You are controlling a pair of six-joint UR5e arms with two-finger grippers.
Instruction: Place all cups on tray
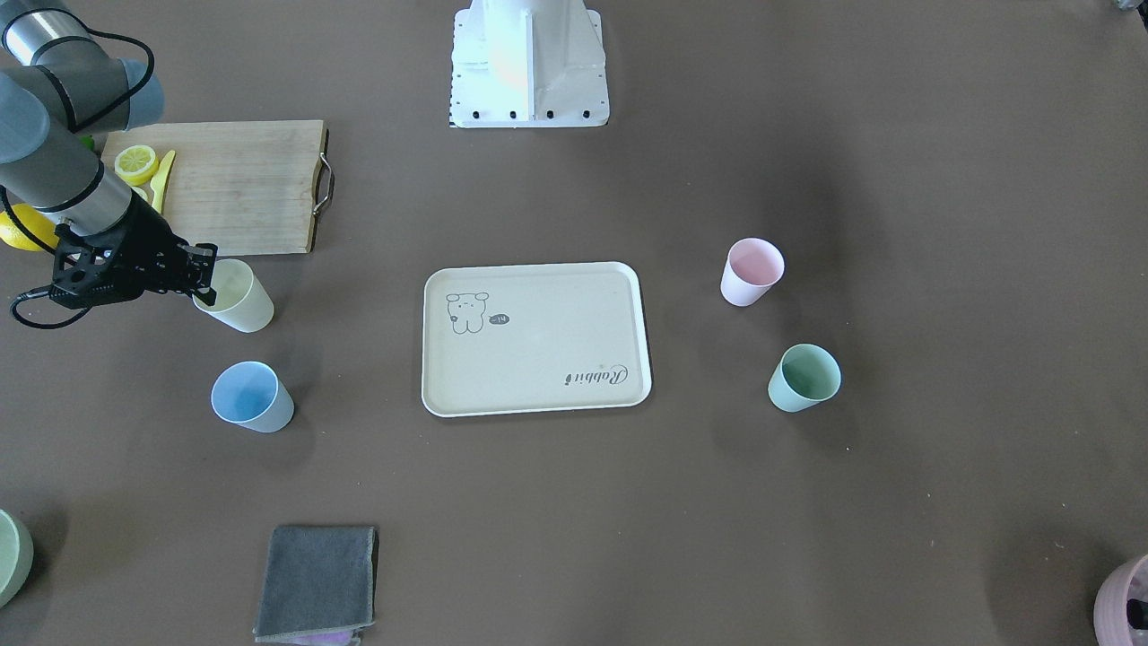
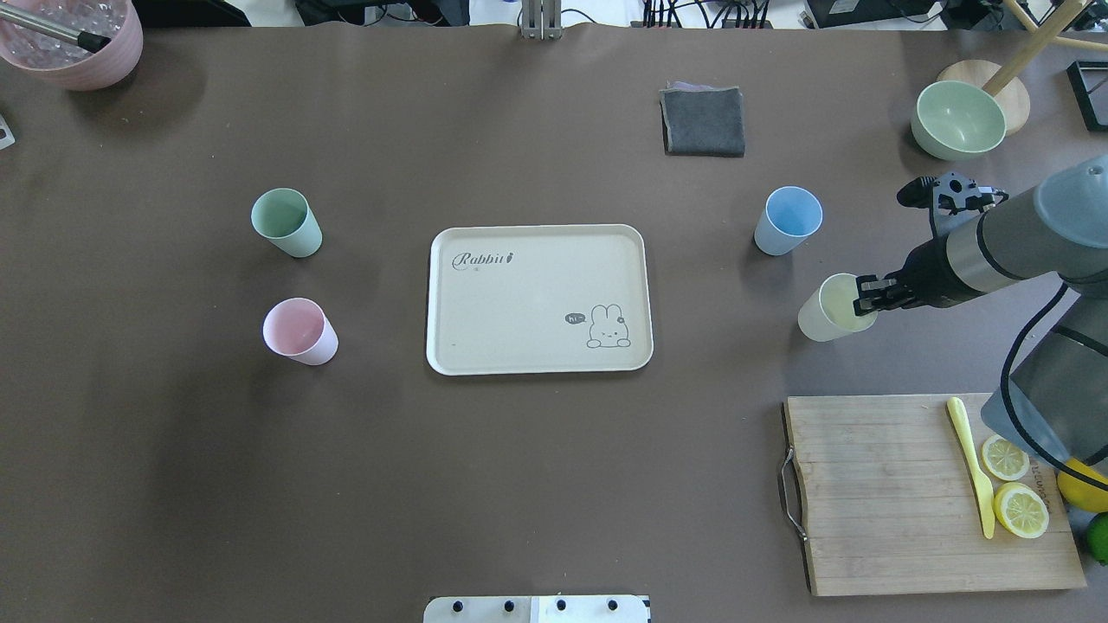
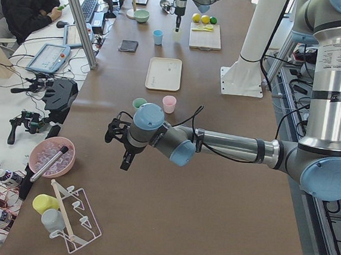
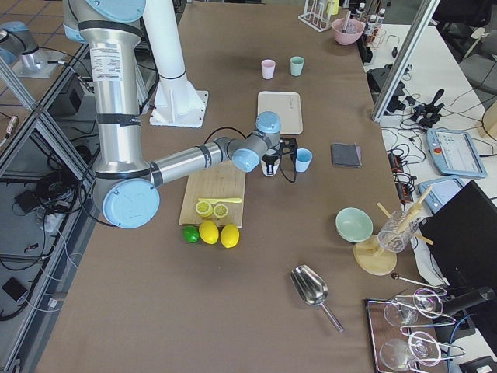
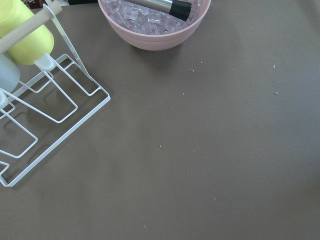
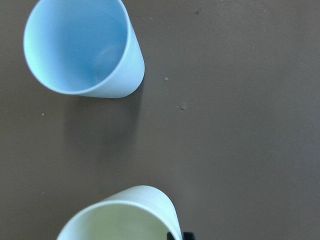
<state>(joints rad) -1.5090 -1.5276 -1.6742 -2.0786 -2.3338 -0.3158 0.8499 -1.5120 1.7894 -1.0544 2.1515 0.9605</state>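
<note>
The cream tray (image 2: 519, 303) lies at the table's middle with nothing on it. My right gripper (image 2: 866, 296) is shut on the rim of the pale yellow cup (image 2: 822, 316), which stands on the table right of the tray. One finger (image 6: 178, 236) shows against the cup's outer wall. The light blue cup (image 2: 788, 221) stands just beyond it. The mint green cup (image 2: 286, 222) and the pale pink cup (image 2: 300, 330) stand left of the tray. My left gripper (image 3: 126, 158) hovers over the table's far left end. I cannot tell whether it is open.
A wooden cutting board (image 2: 900, 493) with lemon halves and a yellow knife lies near the right arm. A grey cloth (image 2: 703, 121), a pale green bowl (image 2: 958, 119) and a mauve pot of ice (image 2: 74, 43) stand along the far edge. A white wire rack (image 5: 50, 115) is below the left wrist.
</note>
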